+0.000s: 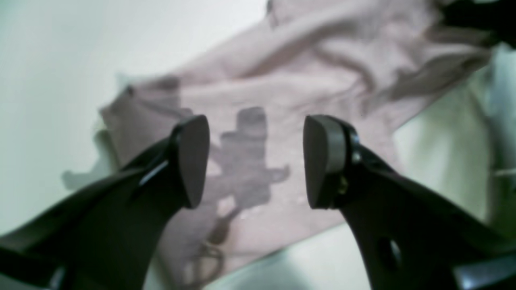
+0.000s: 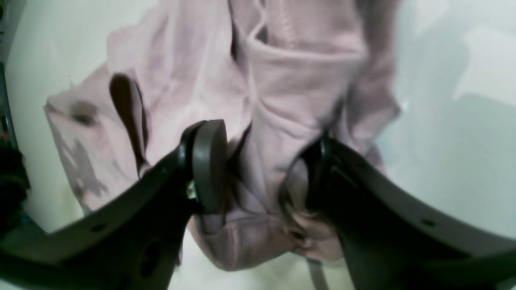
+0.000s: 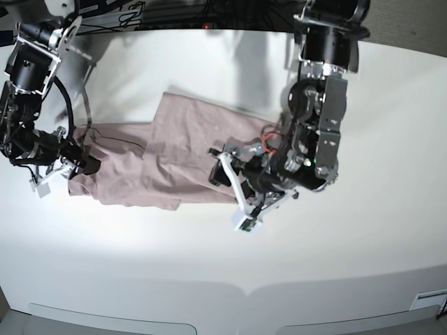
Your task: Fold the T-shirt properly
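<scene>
The mauve-pink T-shirt lies rumpled and spread across the white table. In the base view my right gripper sits at the shirt's left end. The right wrist view shows this gripper with its jaws part open, straddling a bunched fold of the T-shirt that fills the gap and touches both pads. My left gripper hangs over the shirt's right end. In the left wrist view it stands open above the flat T-shirt, with nothing between its fingers and its shadow on the cloth.
The white table stretches to a curved front edge near the bottom of the base view. Dark frames and cables run along the back. The left arm's upright body stands over the table right of the shirt.
</scene>
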